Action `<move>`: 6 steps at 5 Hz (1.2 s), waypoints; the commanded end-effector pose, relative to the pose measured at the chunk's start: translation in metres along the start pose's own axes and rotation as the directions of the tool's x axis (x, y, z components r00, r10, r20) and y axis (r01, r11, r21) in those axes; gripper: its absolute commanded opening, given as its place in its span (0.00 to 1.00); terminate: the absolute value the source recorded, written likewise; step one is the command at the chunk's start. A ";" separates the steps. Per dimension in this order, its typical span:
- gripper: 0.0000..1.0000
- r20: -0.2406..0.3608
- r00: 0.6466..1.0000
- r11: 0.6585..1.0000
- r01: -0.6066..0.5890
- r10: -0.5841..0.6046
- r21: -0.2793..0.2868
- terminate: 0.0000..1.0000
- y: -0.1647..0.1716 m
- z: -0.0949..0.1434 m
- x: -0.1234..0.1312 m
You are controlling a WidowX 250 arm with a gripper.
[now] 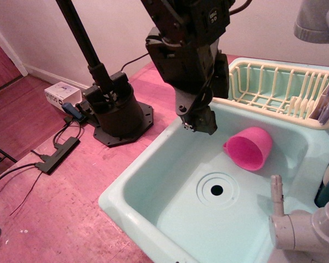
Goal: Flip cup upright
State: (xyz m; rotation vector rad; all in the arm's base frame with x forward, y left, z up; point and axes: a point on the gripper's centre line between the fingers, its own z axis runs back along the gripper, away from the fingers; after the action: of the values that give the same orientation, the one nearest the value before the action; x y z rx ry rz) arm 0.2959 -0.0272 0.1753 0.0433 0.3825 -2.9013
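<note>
The pink cup [248, 148] lies tipped on its side in the mint green sink [153, 181], against the back right of the basin, with one round end facing the front left. I cannot make out its handle. My black gripper [200, 126] hangs over the basin's back edge, just left of the cup and slightly above it, not touching it. Its fingertips read as one dark mass, so I cannot tell whether there is a gap between them. Nothing is held.
The drain [216, 190] sits in the sink floor in front of the cup. A cream dish rack [274, 87] stands behind the sink at right. A grey tap [296, 227] rises at the front right. The arm's black base [118, 112] and cables stand on the left.
</note>
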 end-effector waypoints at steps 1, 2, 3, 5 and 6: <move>1.00 0.000 1.000 1.000 0.000 0.000 0.000 0.00 0.000 0.000 0.000; 1.00 -0.014 1.000 1.000 0.004 -0.005 -0.023 0.00 -0.002 -0.004 -0.014; 1.00 -0.052 0.999 0.999 -0.016 0.014 -0.043 0.00 -0.009 -0.015 -0.033; 1.00 -0.083 0.996 0.997 -0.040 0.034 -0.063 0.00 -0.018 -0.032 -0.052; 1.00 -0.075 0.997 0.997 -0.034 0.029 -0.064 0.00 -0.021 -0.041 -0.050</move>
State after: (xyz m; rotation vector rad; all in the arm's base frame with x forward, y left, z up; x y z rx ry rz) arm 0.3368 0.0063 0.1292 0.0910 0.4900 -2.8634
